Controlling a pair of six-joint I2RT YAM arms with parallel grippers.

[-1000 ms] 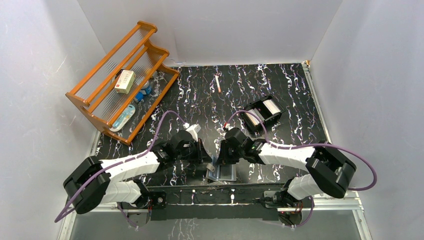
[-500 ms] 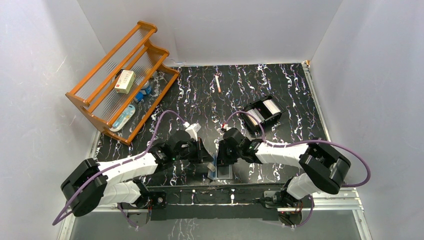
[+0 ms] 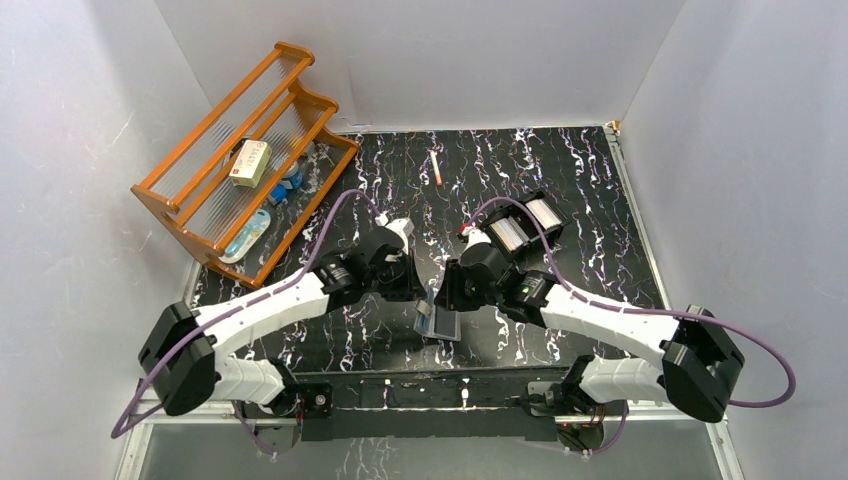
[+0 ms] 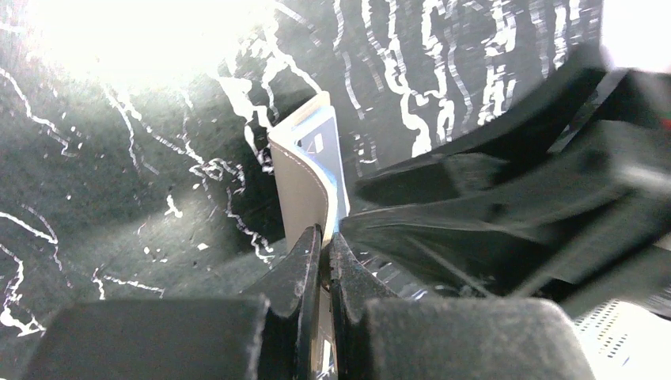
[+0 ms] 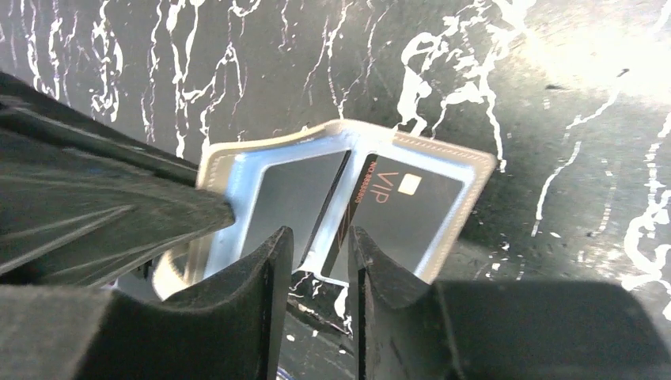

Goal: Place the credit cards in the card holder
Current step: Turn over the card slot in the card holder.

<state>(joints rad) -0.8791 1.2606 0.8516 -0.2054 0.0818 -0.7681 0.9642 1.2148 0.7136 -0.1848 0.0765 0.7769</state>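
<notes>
The card holder (image 5: 225,170) is open, silvery pale-blue inside, and is held up off the black marbled table. A dark card marked VIP (image 5: 407,210) sits in its right pocket and a grey card (image 5: 289,198) in its left. My left gripper (image 4: 325,234) is shut on the card holder's (image 4: 305,178) grey-brown flap. My right gripper (image 5: 320,237) is open, its jaws either side of the VIP card's lower corner with a gap. From above, the card holder (image 3: 438,323) lies between both grippers. More credit cards (image 3: 543,212) lie in a black tray.
The black tray (image 3: 524,228) sits just behind the right arm. A wooden rack (image 3: 300,70) stands at the back left with a cream box (image 3: 250,162) on it. A thin orange stick (image 3: 436,167) lies near the back wall.
Both arms have moved away from the near edge, carrying the card holder with them. The right gripper's jaws have parted; the left stays clamped.
</notes>
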